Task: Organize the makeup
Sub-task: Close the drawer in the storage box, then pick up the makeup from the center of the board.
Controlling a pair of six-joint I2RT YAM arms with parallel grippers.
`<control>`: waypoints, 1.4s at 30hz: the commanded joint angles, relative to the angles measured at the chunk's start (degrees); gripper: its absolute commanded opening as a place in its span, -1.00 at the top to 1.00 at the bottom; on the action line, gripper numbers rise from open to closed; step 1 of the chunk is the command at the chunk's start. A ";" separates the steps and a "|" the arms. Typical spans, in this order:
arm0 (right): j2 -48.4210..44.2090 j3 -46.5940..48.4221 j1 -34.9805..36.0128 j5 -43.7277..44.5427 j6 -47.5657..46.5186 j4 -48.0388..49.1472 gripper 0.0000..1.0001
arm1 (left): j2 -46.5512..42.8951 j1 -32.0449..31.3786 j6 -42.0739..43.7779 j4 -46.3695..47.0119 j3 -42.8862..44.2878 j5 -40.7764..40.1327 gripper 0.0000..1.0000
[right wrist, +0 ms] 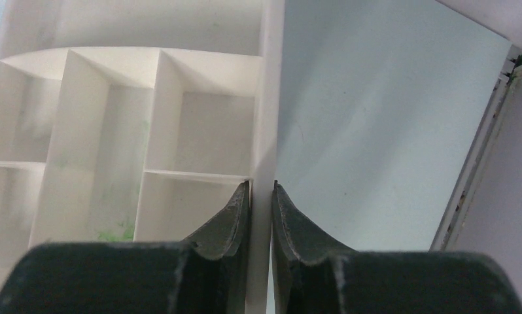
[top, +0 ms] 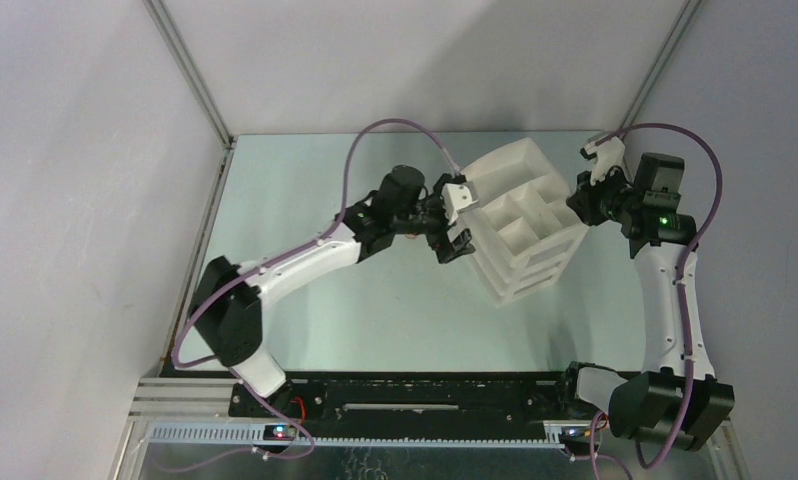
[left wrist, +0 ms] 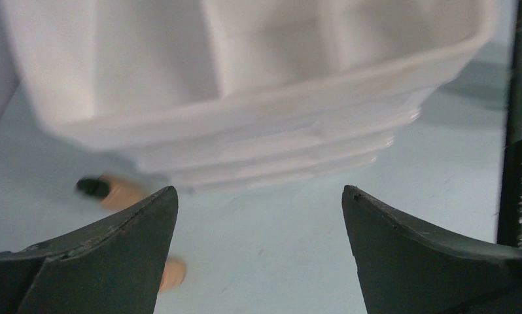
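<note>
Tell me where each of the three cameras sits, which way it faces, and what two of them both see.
Top camera: above and behind the bases, looking down at the table; shows the left arm, the right arm and a white organizer between them.
Left wrist camera: on the left arm, facing the organizer's side and a beige bottle; the left jaws stand open below.
Right wrist camera: on the right arm, looking into the organizer's compartments; the right jaws pinch its wall.
Shared: all see the organizer.

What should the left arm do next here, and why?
Probably ease the open left pincer toward the beige bottle by the organizer; it is empty, while the right pincer is clamped on the organizer's wall.
</note>
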 commanded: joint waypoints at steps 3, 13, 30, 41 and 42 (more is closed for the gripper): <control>0.33 1.14 3.25 0.16 1.04 -4.14 0.47 | -3.19 5.99 3.80 -9.68 -3.21 -14.30 -1.00; -3.18 0.99 4.26 5.20 3.94 -1.58 -0.26 | 8.86 12.98 3.56 -19.20 10.47 -17.38 -0.97; -9.39 1.05 4.35 6.10 3.85 -3.54 -0.33 | 23.29 13.71 1.71 -27.97 26.07 -12.02 -0.25; -11.73 1.04 4.35 6.63 3.40 -4.09 -0.32 | 26.54 14.97 -0.07 -29.48 28.87 -9.80 -0.03; -11.94 1.12 4.35 6.72 3.38 -4.09 -0.31 | 26.67 15.09 -0.02 -29.57 28.94 -9.47 0.01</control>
